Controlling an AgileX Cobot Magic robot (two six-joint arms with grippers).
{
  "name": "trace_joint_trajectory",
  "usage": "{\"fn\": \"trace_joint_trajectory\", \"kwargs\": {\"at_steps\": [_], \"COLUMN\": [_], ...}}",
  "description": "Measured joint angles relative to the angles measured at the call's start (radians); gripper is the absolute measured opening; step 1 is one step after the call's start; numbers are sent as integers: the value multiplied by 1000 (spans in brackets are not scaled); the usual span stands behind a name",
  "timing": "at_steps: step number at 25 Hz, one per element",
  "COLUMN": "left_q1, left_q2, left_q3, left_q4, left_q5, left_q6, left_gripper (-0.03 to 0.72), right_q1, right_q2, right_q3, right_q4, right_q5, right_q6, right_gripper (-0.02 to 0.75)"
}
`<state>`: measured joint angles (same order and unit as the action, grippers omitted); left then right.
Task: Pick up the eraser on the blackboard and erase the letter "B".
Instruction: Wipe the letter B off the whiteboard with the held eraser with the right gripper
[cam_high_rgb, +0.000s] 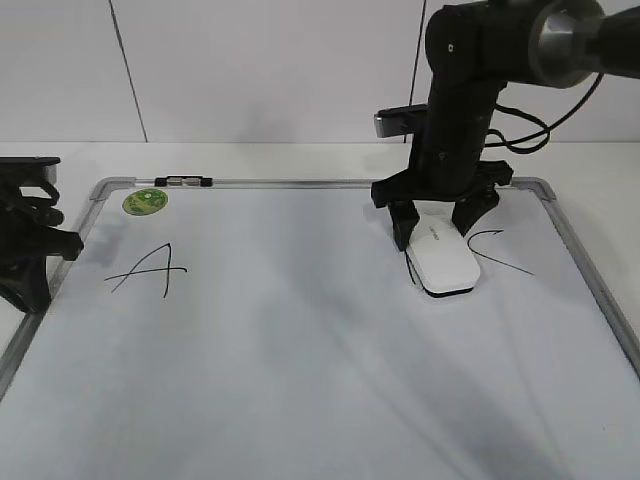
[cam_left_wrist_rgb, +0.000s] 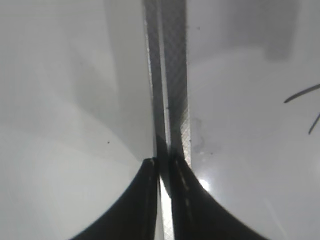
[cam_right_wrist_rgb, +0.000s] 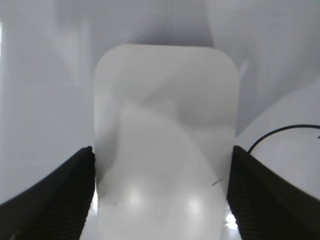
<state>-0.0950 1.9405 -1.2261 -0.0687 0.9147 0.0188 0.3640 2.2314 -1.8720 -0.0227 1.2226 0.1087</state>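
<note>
Right jaws: we see the right gripper (cam_high_rgb: 438, 222) spread wide around the eraser (cam_high_rgb: 444, 258), one finger (cam_right_wrist_rgb: 55, 195) at each long side. In the right wrist view both pads sit right at the eraser's edges, but we cannot tell whether they press yet.

Left jaws: the left gripper (cam_left_wrist_rgb: 164, 167) has its fingers pressed together on nothing, parked over the left frame rail (cam_left_wrist_rgb: 170, 95) of the blackboard (cam_high_rgb: 300, 380).

Eraser's place: it lies flat on the blackboard, right of centre and towards the far edge, just left of the letter "C" (cam_high_rgb: 497, 250) and well apart from the letter "A" (cam_high_rgb: 148, 268) on the left.

Eraser against jaws: we find its far end between the fingers, with most of its length reaching out towards the near side.

Letter "B": we see only a short dark stroke (cam_high_rgb: 408, 268) at the eraser's left edge; we judge the rest lies under it.

Handling: we judge the eraser a light, stiff plastic block with a smooth, glossy shell, likely slippery under the pads; the dark felt base (cam_high_rgb: 450, 292) should drag softly on the board.

Where to hold: across the two long sides, pads low on the straight walls rather than on the rounded top.
</note>
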Motion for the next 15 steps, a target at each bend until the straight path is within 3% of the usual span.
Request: {"fn": "trace_joint_trajectory", "kwargs": {"at_steps": [15], "left_q1": [0], "left_q2": [0], "left_q3": [0], "left_q4": [0], "left_q5": [1], "left_q6": [0], "left_gripper": [46], "right_q1": [0], "right_q2": [0], "right_q3": [0], "right_q4": [0], "right_q5": [0], "right_q6": [0], "right_gripper": [613]}}
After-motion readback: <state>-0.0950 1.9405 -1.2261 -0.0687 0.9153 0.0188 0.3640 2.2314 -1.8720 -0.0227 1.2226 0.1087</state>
